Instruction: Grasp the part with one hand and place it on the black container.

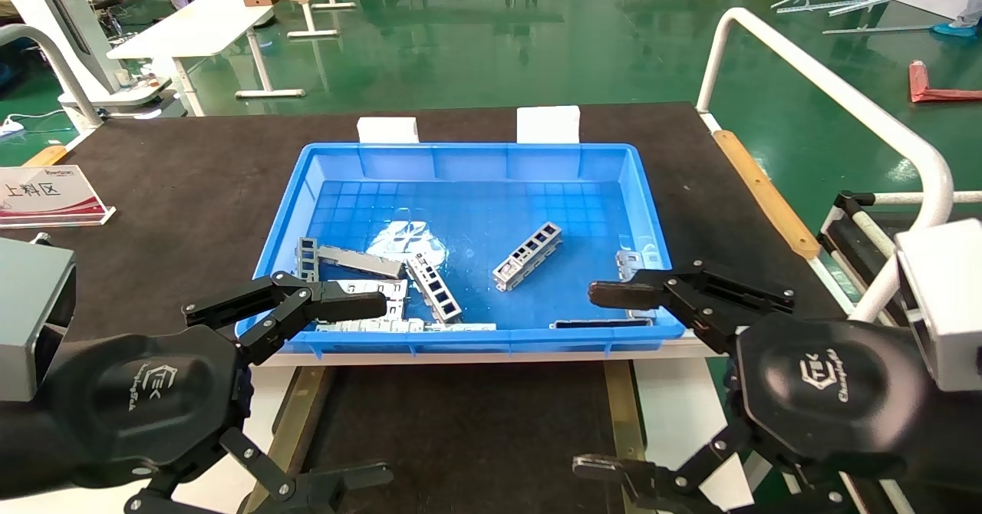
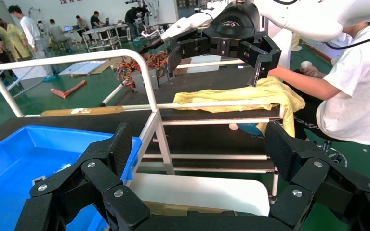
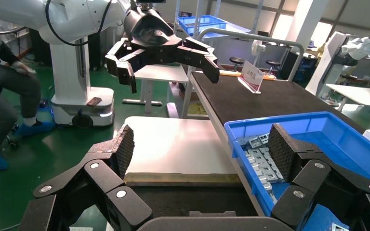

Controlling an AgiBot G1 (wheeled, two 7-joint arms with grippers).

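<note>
Two slim ladder-like parts lie in the blue bin [image 1: 476, 161]: one part [image 1: 528, 255] near the middle, another [image 1: 434, 288] to its left. The black container [image 1: 460, 429], with brass side rails, sits in front of the bin, between my grippers. My left gripper [image 1: 380, 387] is open and empty at the bin's near left corner; its own view [image 2: 200, 149] shows nothing between the fingers. My right gripper [image 1: 587, 380] is open and empty at the bin's near right corner, as its own view [image 3: 200, 151] confirms. The container's brass rail [image 3: 183, 179] lies just ahead of it.
Wider flat grey plates [image 1: 360, 261] lie at the bin's left and near wall. A white tube railing [image 1: 828, 92] stands to the right of the table, and a sign card [image 1: 46, 196] at the far left. Two white blocks [image 1: 387, 129] sit behind the bin.
</note>
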